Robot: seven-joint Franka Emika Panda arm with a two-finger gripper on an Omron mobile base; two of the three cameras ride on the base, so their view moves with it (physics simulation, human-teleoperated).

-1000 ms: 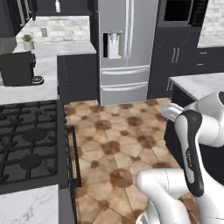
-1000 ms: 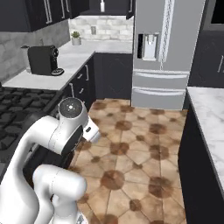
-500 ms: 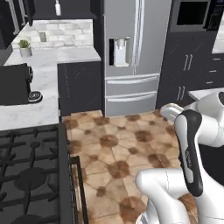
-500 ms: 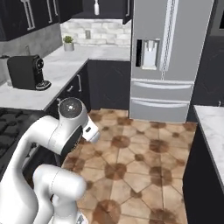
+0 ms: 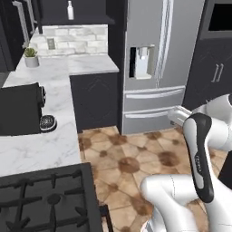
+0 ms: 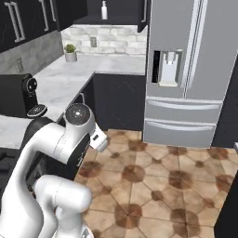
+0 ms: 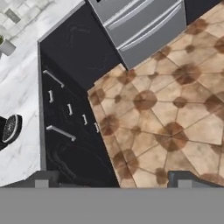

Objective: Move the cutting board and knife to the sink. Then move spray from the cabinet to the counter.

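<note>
The spray (image 5: pixel 70 10) is a slim white bottle standing upright on the dark shelf of the black wall cabinet (image 5: pixel 90 11), above the far corner; it also stands out in the right base view as the spray (image 6: pixel 104 9). Below it runs the white marble counter (image 5: pixel 61 86) (image 6: pixel 65 81). My gripper (image 7: pixel 113 181) is open with nothing between its fingertips (image 7: pixel 41 180), hanging over the tiled floor beside the black base cabinets, far from the spray. The cutting board, the knife and the sink are out of view.
A black coffee machine (image 5: pixel 20 108) (image 6: pixel 18 95) and a small potted plant (image 5: pixel 31 58) stand on the counter. The steel fridge (image 5: pixel 158 63) rises ahead on the right. A black stove (image 5: pixel 45 199) lies at lower left. Tiled floor (image 6: pixel 153 176) stretches ahead.
The whole picture has shifted: the base has driven toward the corner, so fridge, counter and spray look nearer and the stove has slid down. The arm keeps its pose, gripper still open.
</note>
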